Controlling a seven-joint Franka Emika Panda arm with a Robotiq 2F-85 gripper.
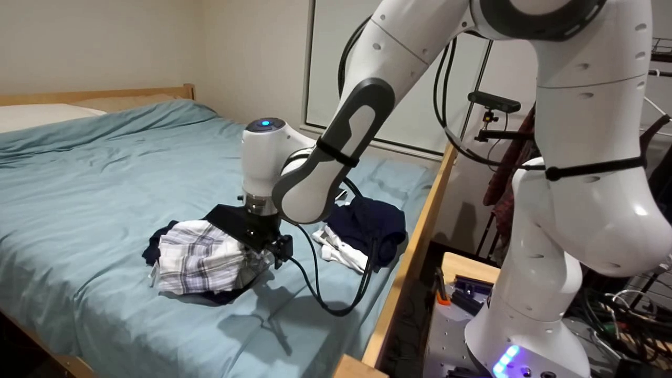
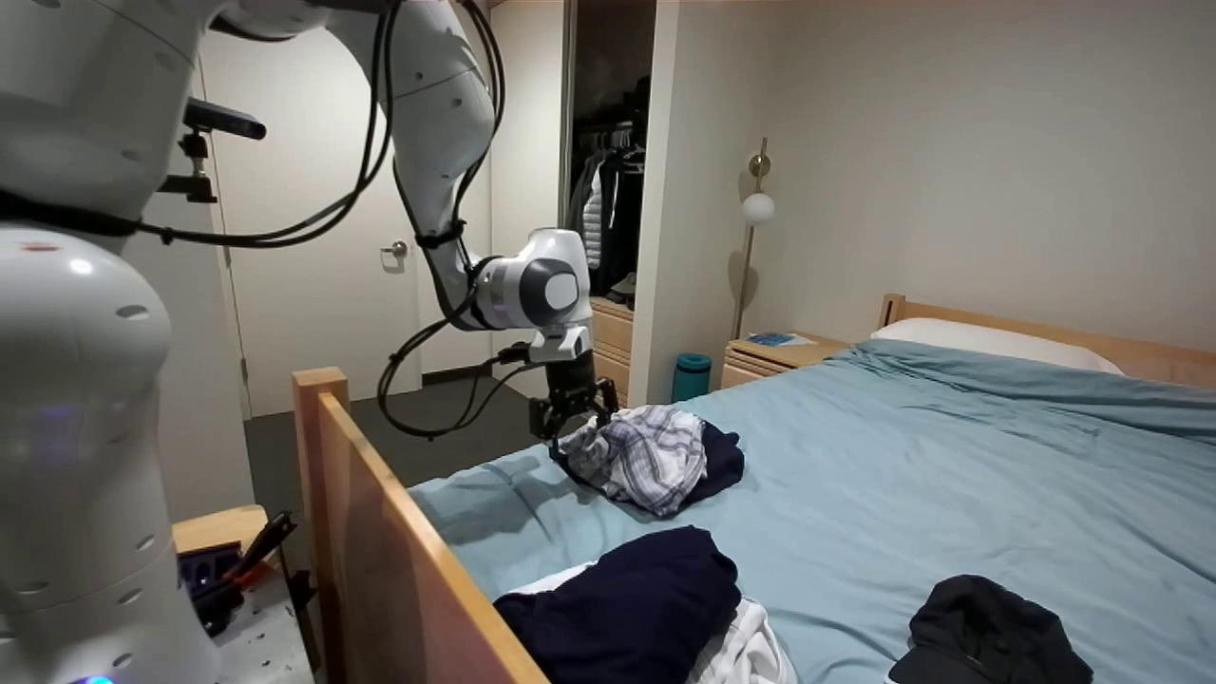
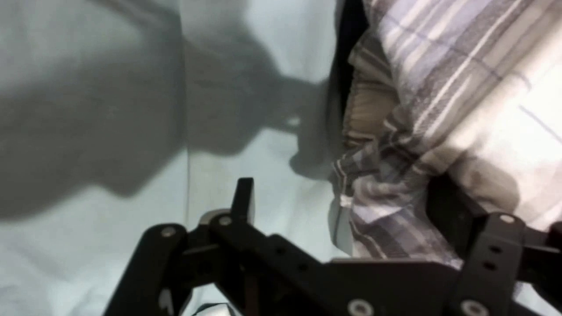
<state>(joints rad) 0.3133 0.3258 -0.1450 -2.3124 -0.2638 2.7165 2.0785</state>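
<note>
On the blue-green bedsheet (image 1: pixel 105 210), left of a navy garment (image 1: pixel 386 223) in an exterior view, a crumpled plaid garment (image 1: pixel 194 257) in white, grey and lavender lies heaped over dark cloth (image 1: pixel 154 249). Its edge bunches into small folds beneath the gripper (image 3: pixel 342 182), whose jaws stand released and wide apart, one finger (image 3: pixel 448 210) among the folds, the other over the sheet.
</note>
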